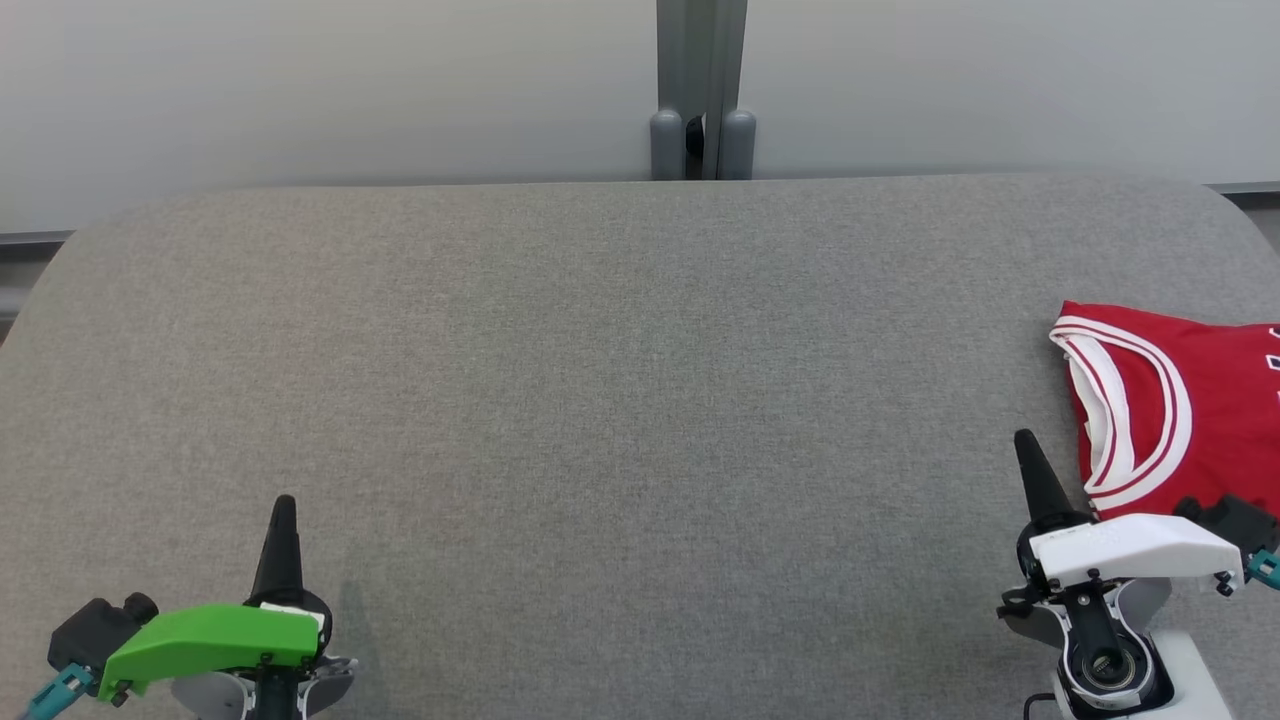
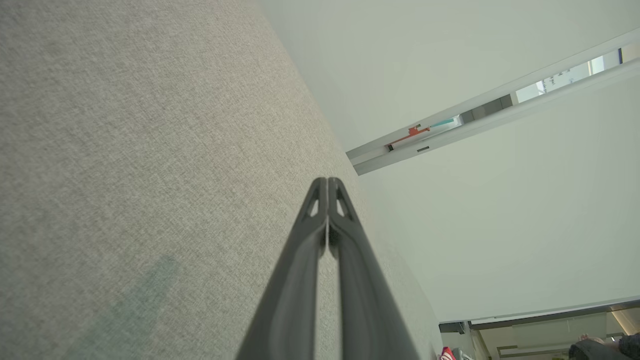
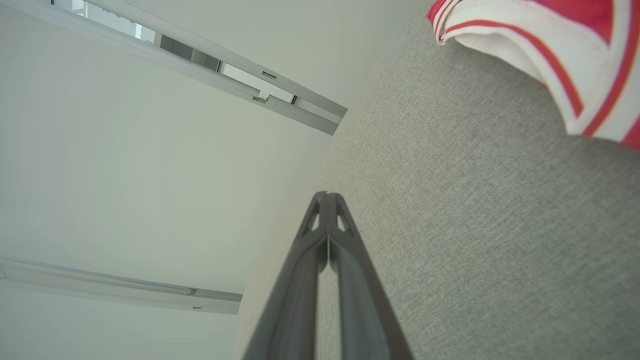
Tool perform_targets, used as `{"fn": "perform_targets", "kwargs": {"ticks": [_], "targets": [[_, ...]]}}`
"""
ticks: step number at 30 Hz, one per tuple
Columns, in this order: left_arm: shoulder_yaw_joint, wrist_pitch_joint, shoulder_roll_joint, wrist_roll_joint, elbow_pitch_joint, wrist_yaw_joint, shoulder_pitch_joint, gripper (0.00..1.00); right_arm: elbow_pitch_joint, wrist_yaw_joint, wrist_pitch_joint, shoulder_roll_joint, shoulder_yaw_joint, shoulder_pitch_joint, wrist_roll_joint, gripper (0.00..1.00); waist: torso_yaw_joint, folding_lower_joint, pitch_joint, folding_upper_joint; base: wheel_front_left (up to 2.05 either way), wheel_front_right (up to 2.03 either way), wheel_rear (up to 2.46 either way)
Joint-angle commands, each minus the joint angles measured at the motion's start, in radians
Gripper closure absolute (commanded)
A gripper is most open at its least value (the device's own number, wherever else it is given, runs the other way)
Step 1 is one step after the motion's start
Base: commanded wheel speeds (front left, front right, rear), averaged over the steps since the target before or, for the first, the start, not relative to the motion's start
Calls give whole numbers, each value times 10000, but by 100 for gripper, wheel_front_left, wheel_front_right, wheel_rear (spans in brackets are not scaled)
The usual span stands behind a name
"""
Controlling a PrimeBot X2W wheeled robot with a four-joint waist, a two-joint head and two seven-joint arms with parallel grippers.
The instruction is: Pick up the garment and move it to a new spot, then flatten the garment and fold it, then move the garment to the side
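Observation:
A red jersey point(image 1: 1200, 400) with white and red trim lies folded at the right edge of the grey table point(image 1: 600, 400), partly cut off by the head view's border. Its trimmed edge point(image 3: 560, 55) shows at the top right of the right wrist view. My right gripper point(image 1: 1025, 440) is shut and empty, just left of the jersey and apart from it; its tips point(image 3: 326, 196) meet over bare cloth. My left gripper point(image 1: 284, 503) is shut and empty near the table's front left, tips together point(image 2: 327, 181) in the left wrist view.
The grey fabric table surface point(image 2: 125, 150) spreads wide between the two arms. A grey post point(image 1: 702, 90) stands behind the table's far edge against a pale wall point(image 1: 300, 90). The table's corners are rounded.

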Motion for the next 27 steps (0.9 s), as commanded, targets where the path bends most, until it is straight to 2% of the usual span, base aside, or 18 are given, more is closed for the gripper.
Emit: {"fn": "perform_targets", "kwargs": {"ticks": [1, 27], "targets": [[73, 62, 77, -332, -131, -69, -249, 100, -168, 5, 79, -57, -45, 52, 303, 100, -3, 0, -4, 0, 0, 0, 0], [289, 677, 93, -2622, -336, -237, -288, 100, -522, 4, 688, -72, -271, 221, 2663, 100, -57, 0, -78, 0, 0, 0, 0]]}}
